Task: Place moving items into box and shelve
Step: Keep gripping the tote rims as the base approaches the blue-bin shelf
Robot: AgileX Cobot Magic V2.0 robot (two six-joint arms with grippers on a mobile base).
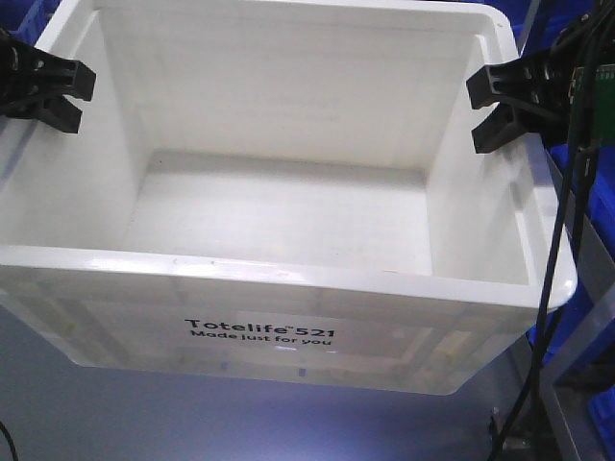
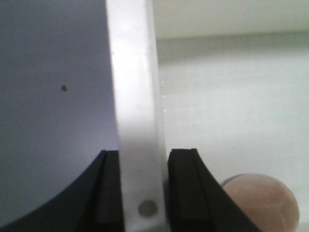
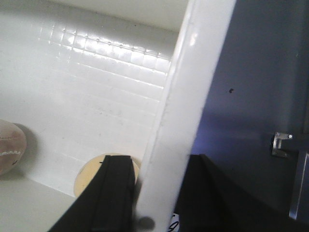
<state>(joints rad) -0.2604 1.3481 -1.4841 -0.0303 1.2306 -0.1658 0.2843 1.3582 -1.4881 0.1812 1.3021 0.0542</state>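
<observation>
— How was the light at your left claw (image 2: 145,193)?
— Gentle and rather dim. The box (image 2: 137,96) rim between my pads (image 2: 186,193) showed pale grey-white, its shading still visible, the pads were flat black, and everything that near was soft.
— And the right claw (image 3: 154,205)?
— Light fell from above. The box wall beyond it glittered with bright square reflections; the floor (image 3: 251,72) on its outer side lay dim and bluish. A ball (image 3: 8,147) to its inner side cast a soft shadow.
— The front camera?
— Bright, washed out. Between my claws the white inside lost detail, a glare streak ran along the near rim, and straight edges bowed toward the frame's corners.
</observation>
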